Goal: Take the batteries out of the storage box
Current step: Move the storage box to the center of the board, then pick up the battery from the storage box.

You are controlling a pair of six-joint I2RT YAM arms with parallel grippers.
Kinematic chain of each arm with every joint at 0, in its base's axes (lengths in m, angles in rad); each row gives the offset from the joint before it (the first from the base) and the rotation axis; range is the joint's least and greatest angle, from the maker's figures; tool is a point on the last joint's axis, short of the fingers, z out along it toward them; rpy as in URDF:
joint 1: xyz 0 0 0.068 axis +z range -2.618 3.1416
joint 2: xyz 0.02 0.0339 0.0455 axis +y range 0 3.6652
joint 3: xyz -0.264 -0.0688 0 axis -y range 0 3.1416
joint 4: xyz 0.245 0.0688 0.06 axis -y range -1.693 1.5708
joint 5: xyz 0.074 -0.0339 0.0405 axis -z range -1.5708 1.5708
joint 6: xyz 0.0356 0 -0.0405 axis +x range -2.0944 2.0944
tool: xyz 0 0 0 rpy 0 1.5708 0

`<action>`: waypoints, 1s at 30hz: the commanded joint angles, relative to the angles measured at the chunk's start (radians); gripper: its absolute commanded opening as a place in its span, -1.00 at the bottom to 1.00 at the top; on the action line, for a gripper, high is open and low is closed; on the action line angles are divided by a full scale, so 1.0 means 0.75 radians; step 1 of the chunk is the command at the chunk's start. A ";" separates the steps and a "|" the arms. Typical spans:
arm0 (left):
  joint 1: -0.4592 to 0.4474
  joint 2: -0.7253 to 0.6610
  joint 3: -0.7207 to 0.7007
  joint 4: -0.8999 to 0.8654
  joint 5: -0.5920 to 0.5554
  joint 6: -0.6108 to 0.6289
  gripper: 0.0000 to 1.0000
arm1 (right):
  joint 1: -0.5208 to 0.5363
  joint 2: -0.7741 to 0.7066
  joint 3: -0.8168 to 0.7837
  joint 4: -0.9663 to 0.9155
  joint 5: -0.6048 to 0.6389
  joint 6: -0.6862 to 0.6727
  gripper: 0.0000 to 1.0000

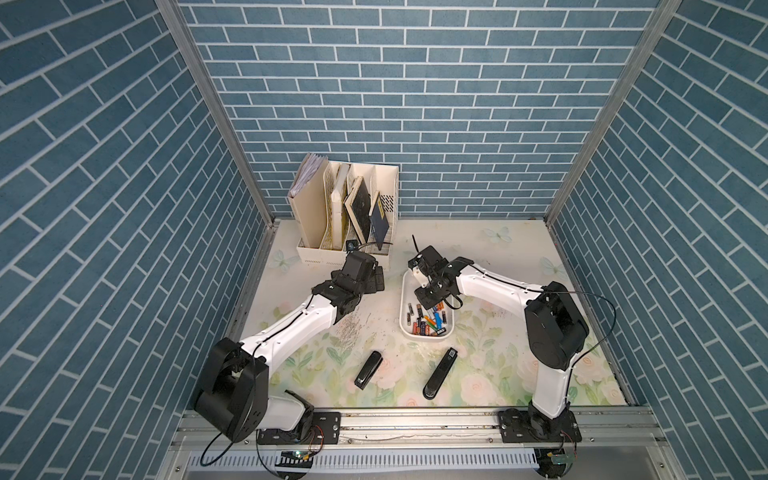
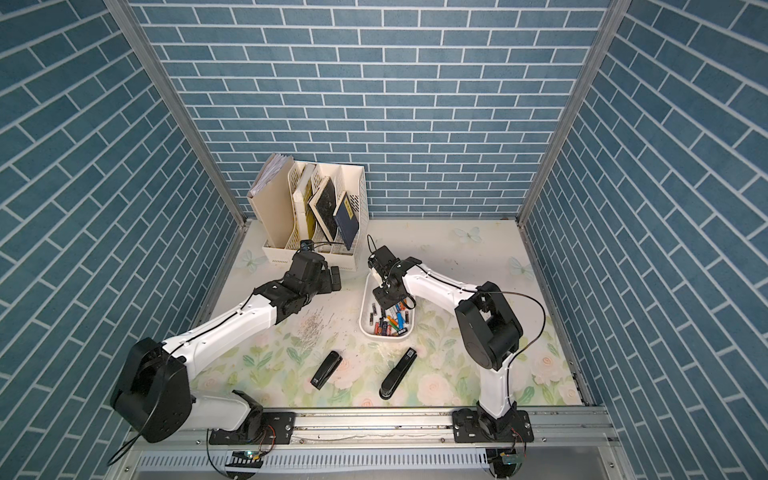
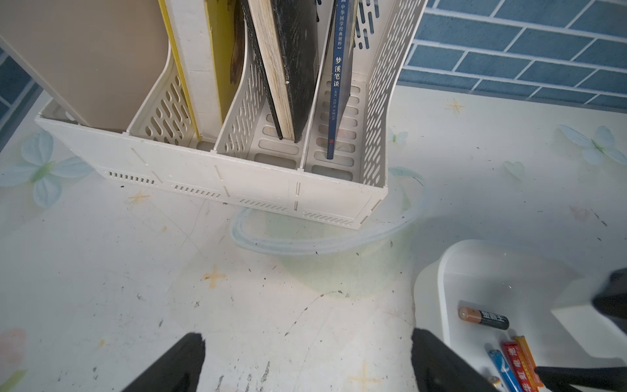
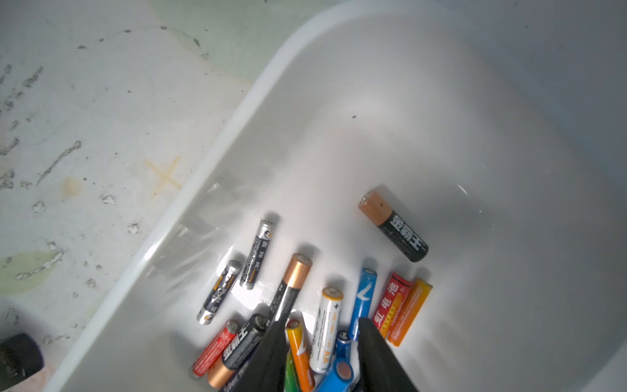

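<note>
Right wrist view: right claw (image 4: 321, 321) half-closed, above batteries (image 4: 330, 305).

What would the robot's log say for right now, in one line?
left pincer: open, empty | right pincer: above batteries in storage box, grip unclear | batteries out: none seen

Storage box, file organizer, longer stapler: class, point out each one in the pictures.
storage box (image 1: 408, 293): in a top view, bare inside by its left wall.
file organizer (image 1: 320, 257): in a top view, low front wall.
longer stapler (image 1: 439, 372): in a top view, mid-body.
</note>
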 commanded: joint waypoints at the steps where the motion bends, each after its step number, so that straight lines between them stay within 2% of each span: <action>1: -0.010 -0.002 0.025 -0.043 0.007 -0.017 0.99 | -0.003 0.030 0.019 -0.043 -0.007 -0.002 -0.27; 30: -0.049 0.090 0.092 -0.108 0.020 -0.017 0.93 | -0.031 0.144 -0.069 0.000 -0.077 -0.011 -0.48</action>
